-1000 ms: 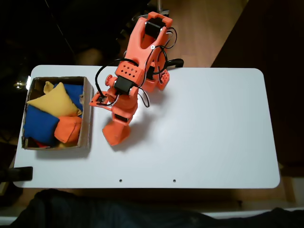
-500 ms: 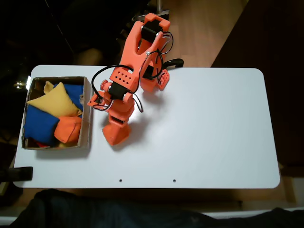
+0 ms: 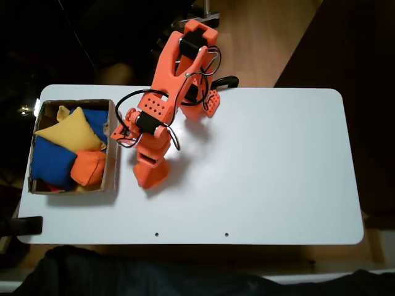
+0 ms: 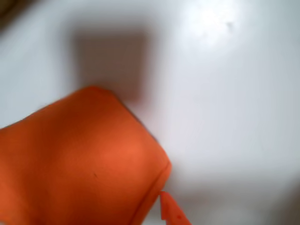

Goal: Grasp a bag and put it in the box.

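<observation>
An orange bag is seen large and blurred in the wrist view, lifted clear of the white table with its shadow cast on the surface below; it is judged to be held in the gripper, though how far the jaws are closed cannot be told. In the fixed view the gripper is placed near the table's left edge, just beside the right wall of the box, which already holds yellow, blue and orange bags. The bag could be snagged on that wall, or dropped short, if it is carried across too low. Since the earlier frames the arm has been swung slightly towards the box.
</observation>
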